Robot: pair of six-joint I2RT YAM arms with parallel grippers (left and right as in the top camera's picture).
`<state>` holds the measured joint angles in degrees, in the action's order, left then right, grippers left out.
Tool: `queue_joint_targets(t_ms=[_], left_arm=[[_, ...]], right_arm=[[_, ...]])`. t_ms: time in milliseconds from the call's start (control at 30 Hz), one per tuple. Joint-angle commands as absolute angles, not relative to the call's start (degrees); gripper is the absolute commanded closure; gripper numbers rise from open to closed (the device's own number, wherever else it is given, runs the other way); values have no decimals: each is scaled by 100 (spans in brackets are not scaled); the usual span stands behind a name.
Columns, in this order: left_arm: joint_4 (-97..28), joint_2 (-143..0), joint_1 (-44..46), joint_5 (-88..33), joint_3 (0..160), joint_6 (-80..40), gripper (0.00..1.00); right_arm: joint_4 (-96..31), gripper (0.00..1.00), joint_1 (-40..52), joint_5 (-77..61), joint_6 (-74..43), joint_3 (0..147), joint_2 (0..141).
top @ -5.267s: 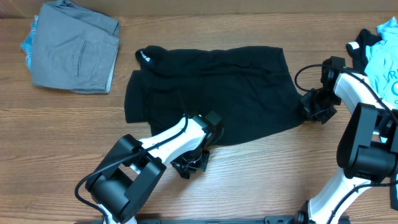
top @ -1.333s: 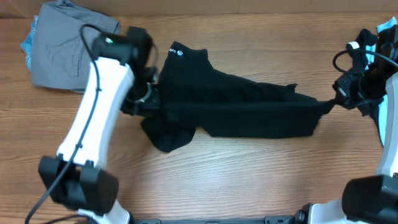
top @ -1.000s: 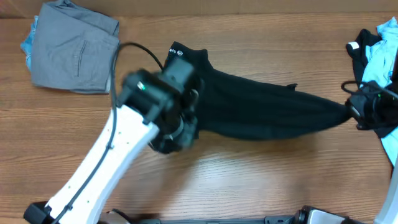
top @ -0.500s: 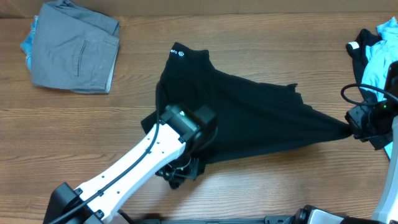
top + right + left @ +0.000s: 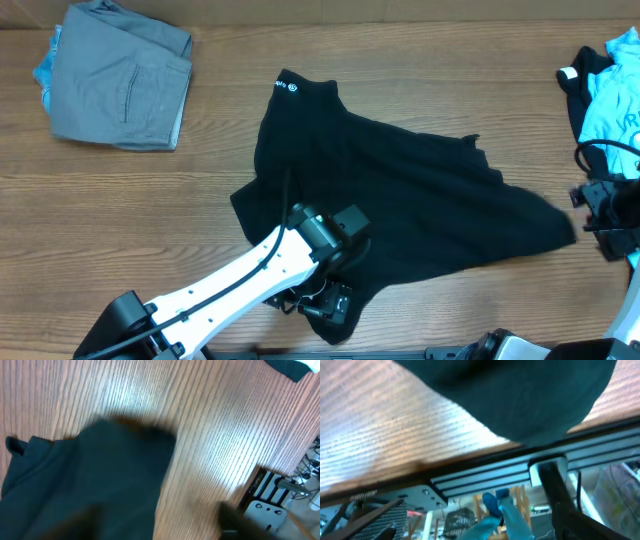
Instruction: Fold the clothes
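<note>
Two arms sit low over the worktop (image 5: pixel 120 220). Black tee (image 5: pixel 400 200) lies rumpled mid-worktop, collar at the far end. L arm stretches diagonally, L tool (image 5: pixel 325 303) over the tee's near-left hem. R tool (image 5: pixel 605 218) is just beside the tee's right corner, apart from it. Spread or pressed together: can't tell for either.

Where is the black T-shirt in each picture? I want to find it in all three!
Overhead: the black T-shirt lies spread across the middle of the wooden table.
Left wrist: the black T-shirt fills the top of the picture, blurred, reaching toward the table's front edge.
Right wrist: the black T-shirt covers the lower left, blurred.
Shared landmark: the wooden table's striped grain shows in all three.
</note>
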<state>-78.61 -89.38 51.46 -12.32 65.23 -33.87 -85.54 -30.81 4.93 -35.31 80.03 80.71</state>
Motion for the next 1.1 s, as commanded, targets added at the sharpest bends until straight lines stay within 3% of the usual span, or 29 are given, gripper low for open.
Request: queue_joint_targets(t_ms=[0,67,133,167,267,333,367,433,700,1067], left_arm=[[-7684,-8910,4665,-827,6534,-3336,11],[-7472,-8910,4274,-698,6534,-3227,18],[-7185,-8912,3798,-707,6534,-3039,32],[-7043,-8912,3557,-703,6534,-2989,45],[-6560,-8925,2847,-690,6534,-2746,69],[-6311,-8971,2453,-716,6534,-2582,92],[-6248,-9013,2287,-731,6534,-2545,96],[-6235,-9142,2032,-729,6534,-2456,96],[-6145,-10007,1708,-701,6534,-2416,96],[-5813,-10827,1455,-685,6534,-2416,96]], right_arm=[[-8484,0,-3087,484,-3557,7996,7920],[-8394,0,-3087,454,-3557,7996,7920],[-8263,0,-3087,309,-3555,7996,7920],[-8184,3,-3087,189,-3553,7996,7920],[-7885,24,-3081,-257,-3194,7988,7955],[-7784,44,-3048,-360,-3100,7985,8018],[-7780,53,-3028,-357,-3100,7985,8055],[-7782,62,-2963,-357,-3100,7981,8141],[-7627,69,-2602,-357,-3103,7977,8646],[-7384,69,-2333,-381,-3170,7852,8995]])
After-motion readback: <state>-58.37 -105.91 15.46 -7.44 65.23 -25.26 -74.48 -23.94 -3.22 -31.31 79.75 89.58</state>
